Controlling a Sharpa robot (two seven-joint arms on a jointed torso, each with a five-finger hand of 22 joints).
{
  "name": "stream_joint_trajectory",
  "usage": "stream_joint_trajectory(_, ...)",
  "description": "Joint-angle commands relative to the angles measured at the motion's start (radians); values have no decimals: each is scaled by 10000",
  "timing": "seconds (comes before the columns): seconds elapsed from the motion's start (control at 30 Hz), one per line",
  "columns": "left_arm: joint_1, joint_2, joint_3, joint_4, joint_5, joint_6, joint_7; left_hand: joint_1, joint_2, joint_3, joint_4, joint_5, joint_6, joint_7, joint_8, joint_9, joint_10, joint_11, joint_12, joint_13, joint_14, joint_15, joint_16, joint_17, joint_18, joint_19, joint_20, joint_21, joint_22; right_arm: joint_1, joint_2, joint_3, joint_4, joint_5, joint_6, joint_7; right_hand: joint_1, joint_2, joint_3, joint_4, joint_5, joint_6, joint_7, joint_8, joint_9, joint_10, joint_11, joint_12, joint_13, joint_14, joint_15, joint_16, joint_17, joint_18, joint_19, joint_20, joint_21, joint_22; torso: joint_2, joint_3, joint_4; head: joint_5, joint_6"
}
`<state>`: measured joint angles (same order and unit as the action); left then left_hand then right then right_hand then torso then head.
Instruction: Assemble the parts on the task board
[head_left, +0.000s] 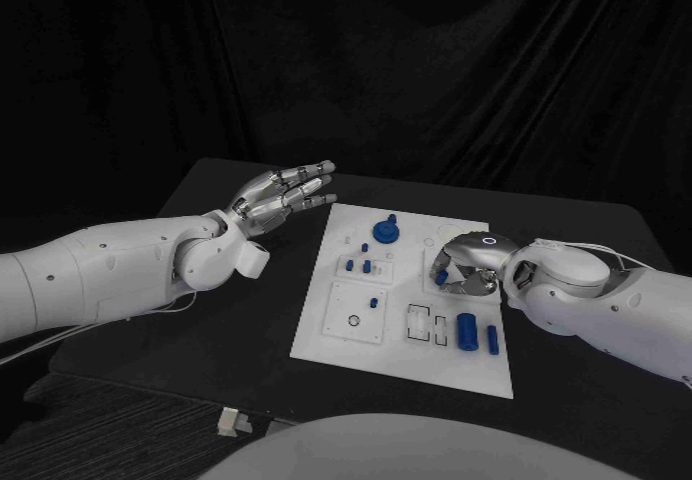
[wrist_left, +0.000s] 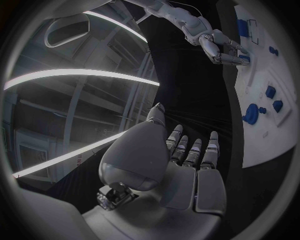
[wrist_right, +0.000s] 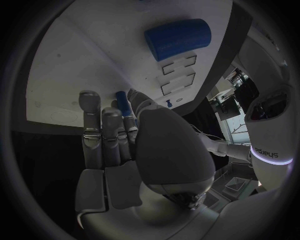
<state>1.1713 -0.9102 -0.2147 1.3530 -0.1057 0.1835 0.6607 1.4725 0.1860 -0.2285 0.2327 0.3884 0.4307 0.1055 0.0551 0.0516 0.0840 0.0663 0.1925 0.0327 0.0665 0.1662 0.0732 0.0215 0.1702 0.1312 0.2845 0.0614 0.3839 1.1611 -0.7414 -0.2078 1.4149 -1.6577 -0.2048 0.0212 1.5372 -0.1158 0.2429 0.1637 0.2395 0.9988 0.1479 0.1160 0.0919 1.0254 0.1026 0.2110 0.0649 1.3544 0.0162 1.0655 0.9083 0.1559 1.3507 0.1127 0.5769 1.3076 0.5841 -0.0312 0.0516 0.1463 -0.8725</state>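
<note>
The white task board (head_left: 404, 350) lies in the middle of the table. My right hand (head_left: 464, 266) hangs low over its right-middle part, fingers curled down. In the right wrist view a small blue peg (wrist_right: 122, 103) sits between the thumb and fingertips of my right hand (wrist_right: 125, 140), and looks pinched. A thick blue cylinder (head_left: 466, 332) and a slim blue pin (head_left: 493, 340) lie on the board nearer me. A round blue knob (head_left: 385, 230) stands at the far end. My left hand (head_left: 281, 194) floats left of the board, fingers straight and apart, holding nothing.
Small blue pegs (head_left: 358, 266) stand in the board's left-middle plate. White slotted recesses (head_left: 421, 320) lie beside the thick cylinder (wrist_right: 178, 39). The black table (head_left: 216, 340) spreads to the left of the board, with a dark curtain behind.
</note>
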Motion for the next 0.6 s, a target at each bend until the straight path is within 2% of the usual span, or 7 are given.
stream_joint_trajectory(0.03, -25, 10, 10, 12, 64, 157, 86, 111, -26, -9, -77, 61, 76, 17, 41, 14, 0, 97, 69, 10, 1, 94, 51, 12, 96, 88, 13, 44, 27, -30, -3, 1, 5, -17, -85, -195, 106, 1, 83, -5, 55, 15, 42, 30, 15, 71, -5, -43, -8, -65, -3, 33, -8, -99, -31, 14, -40, 711, -1, 0, 1, -4, -2)
stream_joint_trajectory(0.3, -60, 24, 10, -3, 64, 183, 67, 134, -13, 2, -103, 89, 72, 30, 41, 13, 7, 112, 78, 11, 13, 110, 71, 15, 97, 144, 24, 72, 83, -30, -15, 1, 3, -17, -354, -232, 245, 15, 400, -149, 60, 149, 57, 57, 76, 330, -35, -98, 6, -96, -34, 11, -41, -94, -64, -16, -37, 710, -3, 3, 1, -2, -2)
stream_joint_trajectory(0.47, -80, 28, 10, -10, 64, 195, 61, 197, 0, 29, -178, 187, 57, 40, 38, 9, 11, 124, 85, 10, 18, 127, 91, 16, 89, 206, 29, 99, 102, -31, -21, 1, 35, -17, -635, -205, 500, 72, 697, -451, -33, 639, -47, 294, 281, 997, -200, 60, 68, -110, -165, -2, -60, -84, -88, -122, 71, 726, -1, -2, 1, 21, -2)
stream_joint_trajectory(0.6, -93, 28, 10, -15, 64, 201, 48, 248, 2, 49, -254, 302, 52, 40, 37, 7, 10, 126, 84, 10, 18, 135, 106, 16, 81, 238, 28, 111, 100, -31, -57, 2, 101, -17, -849, -141, 596, 84, 797, -624, -77, 782, -90, 358, 390, 1221, -263, 71, 74, -99, -222, -8, -63, -90, -100, -186, 157, 732, 0, -2, -1, 39, -2)
